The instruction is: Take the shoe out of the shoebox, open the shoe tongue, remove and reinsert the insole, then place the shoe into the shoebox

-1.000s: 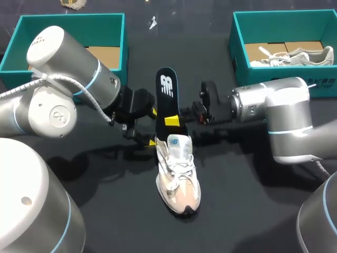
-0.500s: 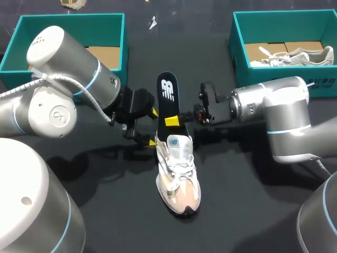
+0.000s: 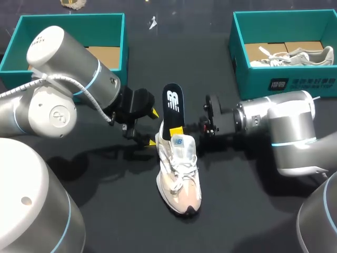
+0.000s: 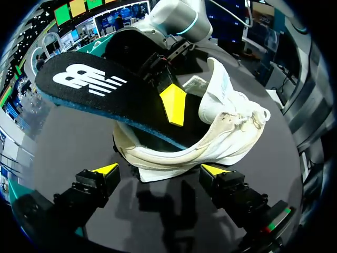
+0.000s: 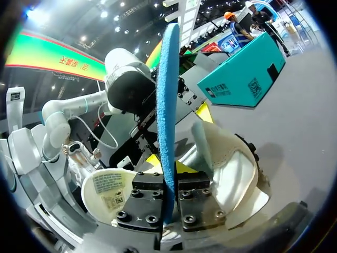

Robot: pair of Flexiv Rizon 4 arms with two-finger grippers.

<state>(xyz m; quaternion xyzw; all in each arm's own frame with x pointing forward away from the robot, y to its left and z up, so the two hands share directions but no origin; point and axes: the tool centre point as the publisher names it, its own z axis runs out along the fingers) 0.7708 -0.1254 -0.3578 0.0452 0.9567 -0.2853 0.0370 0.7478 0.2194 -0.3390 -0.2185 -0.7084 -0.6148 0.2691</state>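
L teal cardboard shoebox (image 3: pixel 68 23): brown card (image 3: pixel 103 54) inside. L jaws open, left of heel of white-beige mesh sneaker (image 3: pixel 179 176), mid black bench (image 3: pixel 247 211). R jaws clamped on black blue-backed foam insole (image 3: pixel 172 103), standing at shoe's collar. R teal shoebox (image 3: pixel 284 79): another white sneaker (image 3: pixel 295 55).

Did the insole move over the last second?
Yes. The insole, held in the right pincer, has slid down toward the shoe, away from the left shoebox and slightly toward the right shoebox.
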